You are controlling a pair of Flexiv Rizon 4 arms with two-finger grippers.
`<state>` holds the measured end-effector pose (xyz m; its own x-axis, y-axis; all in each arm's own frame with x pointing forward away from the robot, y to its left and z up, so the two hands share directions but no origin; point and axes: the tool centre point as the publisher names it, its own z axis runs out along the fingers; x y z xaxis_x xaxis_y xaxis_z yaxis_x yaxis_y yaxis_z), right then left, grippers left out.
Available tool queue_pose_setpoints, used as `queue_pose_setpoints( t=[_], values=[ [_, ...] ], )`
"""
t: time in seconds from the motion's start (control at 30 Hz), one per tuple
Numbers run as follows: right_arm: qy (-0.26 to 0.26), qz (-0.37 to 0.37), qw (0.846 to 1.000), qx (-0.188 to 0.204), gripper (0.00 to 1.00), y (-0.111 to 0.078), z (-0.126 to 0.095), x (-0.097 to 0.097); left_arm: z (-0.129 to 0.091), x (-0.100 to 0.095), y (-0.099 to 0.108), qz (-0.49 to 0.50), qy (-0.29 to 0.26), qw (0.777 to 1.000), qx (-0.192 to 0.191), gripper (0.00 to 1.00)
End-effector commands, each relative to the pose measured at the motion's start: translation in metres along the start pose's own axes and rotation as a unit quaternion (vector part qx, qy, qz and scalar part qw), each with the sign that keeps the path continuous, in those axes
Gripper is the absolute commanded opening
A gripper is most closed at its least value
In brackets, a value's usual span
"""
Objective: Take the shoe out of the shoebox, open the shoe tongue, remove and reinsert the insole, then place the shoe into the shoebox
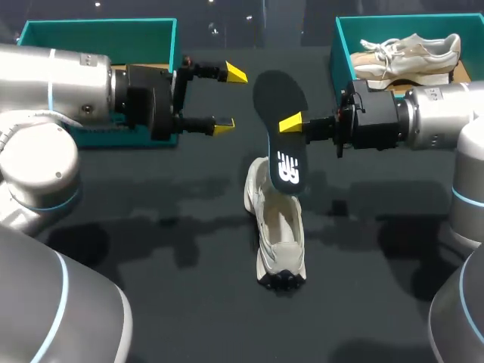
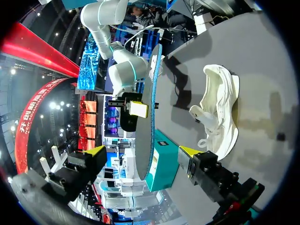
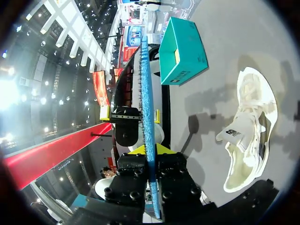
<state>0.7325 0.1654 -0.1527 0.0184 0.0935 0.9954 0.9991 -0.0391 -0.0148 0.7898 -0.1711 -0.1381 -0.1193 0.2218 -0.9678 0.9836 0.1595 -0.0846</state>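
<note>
A white shoe lies on the dark table, opening up, with its tongue pulled out. Above it hangs a dark insole with a white logo, heel end down over the shoe. My right gripper is shut on the insole's edge. In the right wrist view the insole stands edge-on between my right gripper's fingers, with the shoe beside it. My left gripper is wide open just left of the insole, not touching it. In the left wrist view the insole stands ahead of my left gripper.
A teal shoebox stands at the back left behind my left arm. A second teal box at the back right holds another pale shoe. The table around the white shoe is bare dark surface.
</note>
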Motion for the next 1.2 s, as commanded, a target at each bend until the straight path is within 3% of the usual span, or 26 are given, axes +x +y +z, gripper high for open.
queue_pose_setpoints(
  t=[0.03, 0.1, 0.2, 0.27, 0.33, 0.37, 0.5, 0.77, 1.0, 1.2],
  values=[
    [0.009, 0.0, 1.0, -0.008, 0.0, -0.007, 0.005, -0.002, 0.008, 0.008, -0.004, 0.002, -0.078, 0.997, -0.003, 1.0],
    [0.014, 0.003, 1.0, -0.008, 0.0, -0.008, 0.007, -0.003, 0.012, 0.01, -0.005, -0.001, -0.086, 0.996, 0.003, 0.98],
    [0.021, 0.008, 1.0, -0.007, 0.0, -0.008, 0.01, -0.004, 0.017, 0.012, -0.008, -0.004, -0.092, 0.996, 0.008, 0.78],
    [0.024, 0.009, 1.0, -0.005, 0.0, -0.008, 0.012, -0.006, 0.02, 0.013, -0.01, -0.005, -0.094, 0.995, 0.013, 0.74],
    [0.029, 0.01, 1.0, -0.004, 0.0, -0.008, 0.014, -0.007, 0.022, 0.013, -0.012, -0.007, -0.096, 0.995, 0.016, 0.56],
    [0.031, 0.009, 0.999, -0.003, 0.0, -0.008, 0.015, -0.007, 0.023, 0.013, -0.012, -0.007, -0.098, 0.995, 0.021, 0.53],
    [0.037, 0.008, 0.999, -0.002, 0.0, -0.008, 0.017, -0.008, 0.029, 0.015, -0.016, -0.01, -0.101, 0.994, 0.029, 0.56],
    [0.041, 0.009, 0.999, 0.0, 0.0, -0.008, 0.021, -0.008, 0.04, 0.02, -0.019, -0.006, -0.101, 0.994, 0.033, 0.48],
    [0.044, 0.015, 0.999, -0.002, 0.0, -0.009, 0.025, -0.008, 0.046, 0.023, -0.02, -0.003, -0.105, 0.994, 0.03, 0.47],
    [0.045, 0.018, 0.999, -0.001, 0.0, -0.009, 0.027, -0.009, 0.051, 0.023, -0.021, 0.006, -0.105, 0.994, 0.026, 0.39]
  ],
)
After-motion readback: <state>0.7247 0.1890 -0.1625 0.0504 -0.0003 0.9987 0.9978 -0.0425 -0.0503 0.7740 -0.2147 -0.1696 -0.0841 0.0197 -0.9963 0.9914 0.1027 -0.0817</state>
